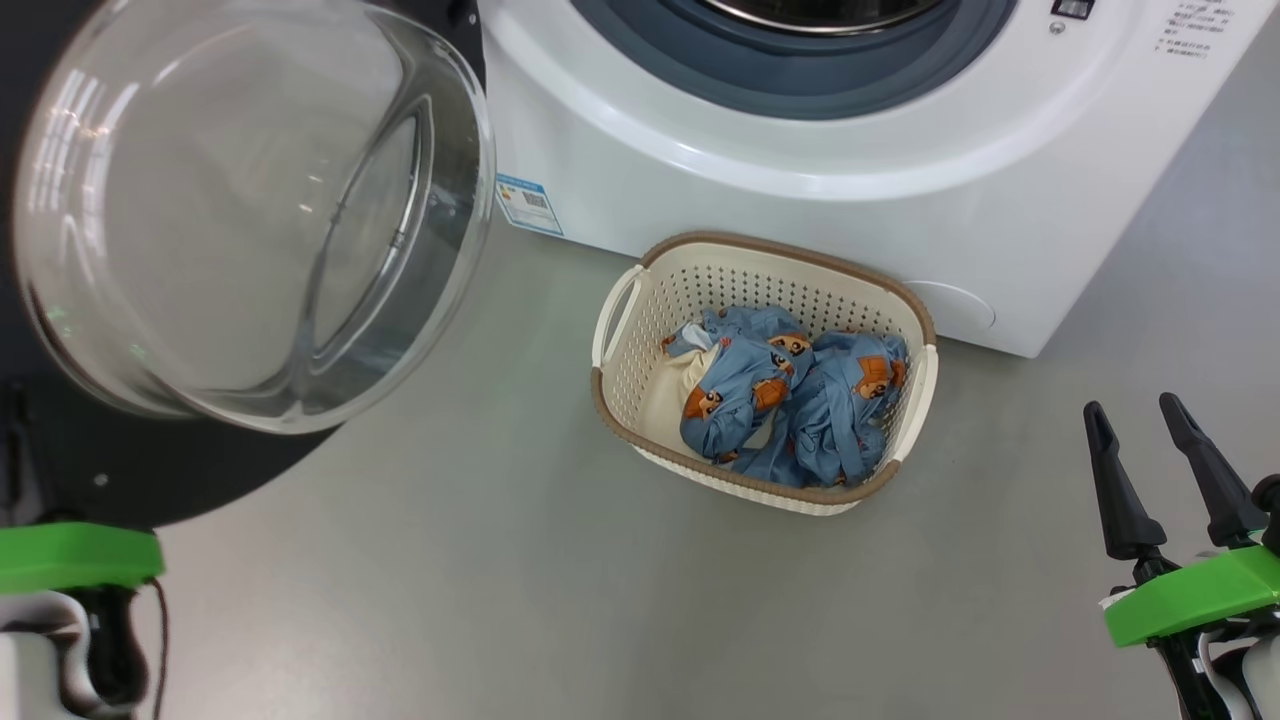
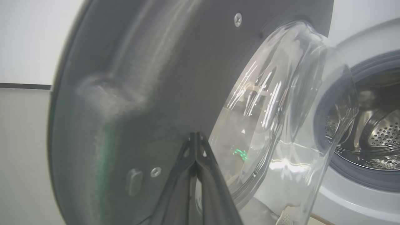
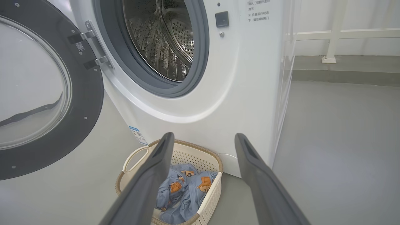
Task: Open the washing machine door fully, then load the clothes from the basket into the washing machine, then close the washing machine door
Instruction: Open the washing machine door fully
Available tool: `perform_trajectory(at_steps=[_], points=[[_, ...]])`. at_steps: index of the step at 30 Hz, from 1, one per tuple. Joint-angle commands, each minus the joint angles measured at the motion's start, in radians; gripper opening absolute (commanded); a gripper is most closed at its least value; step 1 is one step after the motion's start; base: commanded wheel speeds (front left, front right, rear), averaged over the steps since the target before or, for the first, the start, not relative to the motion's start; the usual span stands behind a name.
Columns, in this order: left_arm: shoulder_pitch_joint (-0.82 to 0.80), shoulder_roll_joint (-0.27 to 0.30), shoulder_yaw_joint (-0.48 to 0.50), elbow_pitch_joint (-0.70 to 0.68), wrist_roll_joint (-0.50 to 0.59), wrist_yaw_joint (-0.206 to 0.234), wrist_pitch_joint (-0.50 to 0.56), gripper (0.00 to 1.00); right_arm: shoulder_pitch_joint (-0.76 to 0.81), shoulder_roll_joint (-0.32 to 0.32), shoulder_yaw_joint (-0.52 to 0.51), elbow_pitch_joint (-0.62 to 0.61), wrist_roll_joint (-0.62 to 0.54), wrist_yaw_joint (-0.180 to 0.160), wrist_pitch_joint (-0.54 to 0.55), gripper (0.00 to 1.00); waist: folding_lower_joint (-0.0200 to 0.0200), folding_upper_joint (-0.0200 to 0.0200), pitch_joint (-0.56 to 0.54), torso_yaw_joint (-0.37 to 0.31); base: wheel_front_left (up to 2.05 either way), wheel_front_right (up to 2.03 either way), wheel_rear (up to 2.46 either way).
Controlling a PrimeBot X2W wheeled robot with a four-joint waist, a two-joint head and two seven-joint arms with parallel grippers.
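Ahead and left of the right gripper [image 1: 1132, 408], whose fingers stand wide apart and empty, the cream basket [image 1: 780, 246] sits on the floor [image 1: 500, 560] just before the washing machine [image 1: 800, 190]. Its mouth faces up and its long axis runs along the machine's front. Crumpled blue clothes [image 1: 800, 400] lie inside. The left gripper [image 2: 196, 136], pinched closed on nothing, points at the swung-open washing machine door [image 2: 140, 78], whose clear dome faces it.

Washing machine [image 1: 760, 190]: upper front cut by top edge, head view. Door [image 1: 240, 220]: rim cut at left edge. Blue label [image 1: 529, 203], panel text [image 1: 1185, 35]: too small to read. Clothes [image 3: 187, 190]: partly hidden behind right gripper [image 3: 203, 137] finger [image 3: 147, 184], basket [image 3: 211, 197] wall.
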Motion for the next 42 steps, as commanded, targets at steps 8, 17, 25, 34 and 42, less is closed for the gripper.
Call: perform_trajectory(at_steps=[8,17,25,34,42], points=[[-0.103,0.083,0.156,0.068,0.054,-0.042,-0.011,0.00,-0.029,-0.041,0.016,-0.025,-0.007,0.006,-0.009,1.00,0.0000,0.0000,0.038,-0.002,0.00,0.00,0.00],[-0.200,0.109,0.241,0.181,0.123,-0.074,-0.011,0.00,-0.059,-0.068,0.022,-0.031,-0.010,0.006,-0.009,1.00,0.0000,0.0000,0.095,-0.009,0.00,0.00,0.00],[-0.253,0.118,0.321,0.222,0.175,-0.101,-0.011,0.00,-0.089,-0.085,0.029,-0.035,-0.013,0.006,-0.009,1.00,0.0000,0.0000,0.144,-0.024,0.00,0.00,0.00],[-0.310,0.125,0.383,0.275,0.227,-0.118,-0.011,0.00,-0.111,-0.102,0.031,-0.039,-0.015,0.006,-0.009,1.00,0.0000,0.0000,0.181,-0.033,0.00,0.00,0.00],[-0.325,0.127,0.425,0.302,0.267,-0.127,-0.011,0.00,-0.117,-0.094,0.032,-0.030,-0.017,0.006,-0.009,1.00,0.0000,0.0000,0.169,-0.038,0.00,0.00,0.00]])
